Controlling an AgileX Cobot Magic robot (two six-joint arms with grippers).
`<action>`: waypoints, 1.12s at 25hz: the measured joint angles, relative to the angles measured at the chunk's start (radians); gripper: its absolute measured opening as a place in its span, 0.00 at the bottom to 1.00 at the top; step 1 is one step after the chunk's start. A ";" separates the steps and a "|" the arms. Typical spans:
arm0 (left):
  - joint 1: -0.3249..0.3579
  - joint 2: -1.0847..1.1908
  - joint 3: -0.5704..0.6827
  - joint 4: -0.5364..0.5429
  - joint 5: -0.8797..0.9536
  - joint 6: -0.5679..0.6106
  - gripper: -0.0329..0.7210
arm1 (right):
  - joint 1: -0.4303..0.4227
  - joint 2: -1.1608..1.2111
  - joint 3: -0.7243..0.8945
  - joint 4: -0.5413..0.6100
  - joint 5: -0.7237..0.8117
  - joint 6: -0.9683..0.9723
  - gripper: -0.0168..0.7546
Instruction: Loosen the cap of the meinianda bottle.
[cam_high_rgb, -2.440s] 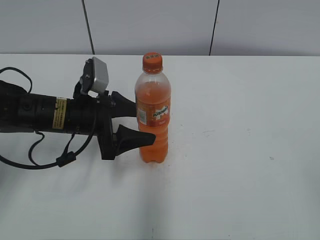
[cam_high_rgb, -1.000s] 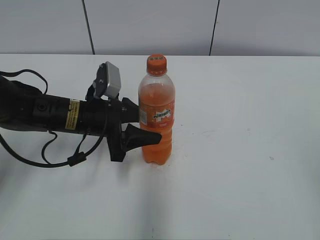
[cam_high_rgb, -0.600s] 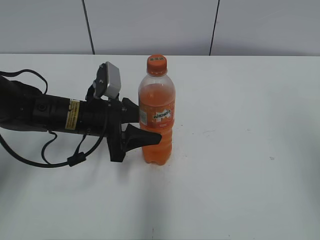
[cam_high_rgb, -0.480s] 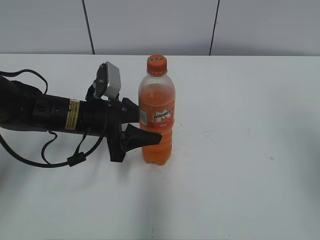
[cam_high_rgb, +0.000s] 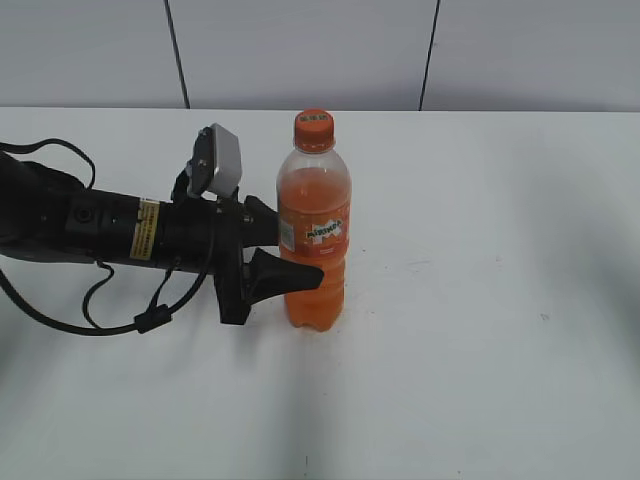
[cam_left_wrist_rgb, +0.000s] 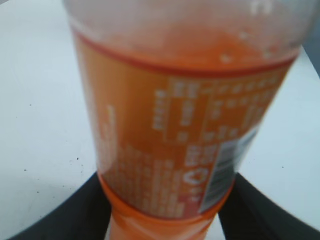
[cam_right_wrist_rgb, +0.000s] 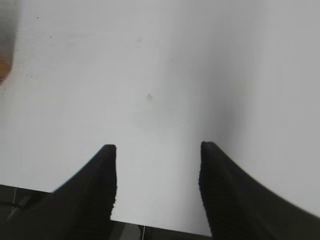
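The meinianda bottle (cam_high_rgb: 313, 230) stands upright on the white table, filled with orange drink. Its orange cap (cam_high_rgb: 313, 129) sits on the neck with nothing touching it. My left gripper (cam_high_rgb: 295, 250) reaches in from the left and is shut on the bottle's lower body, one black finger in front and one behind. In the left wrist view the bottle's label (cam_left_wrist_rgb: 175, 125) fills the frame, with the left gripper (cam_left_wrist_rgb: 165, 210) fingers against both sides. My right gripper (cam_right_wrist_rgb: 157, 170) is open and empty above bare table; it is out of the exterior view.
The white table (cam_high_rgb: 480, 300) stretches right of and in front of the bottle. A grey wall stands behind it. The left arm's cables (cam_high_rgb: 110, 320) hang in loops above the table at the left. The right wrist view shows the table's edge (cam_right_wrist_rgb: 150, 225) below the fingers.
My left arm and the bottle in its grip shifted a little to the right at first. Over the last second neither has visibly moved.
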 joint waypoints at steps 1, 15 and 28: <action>0.000 0.000 0.000 0.000 0.000 0.000 0.57 | 0.008 0.023 -0.029 0.007 0.000 -0.004 0.54; 0.000 0.000 0.000 0.001 -0.001 0.000 0.57 | 0.405 0.368 -0.434 0.022 0.001 -0.010 0.54; 0.000 0.000 0.000 0.001 -0.001 0.000 0.57 | 0.571 0.582 -0.628 0.029 0.017 0.106 0.54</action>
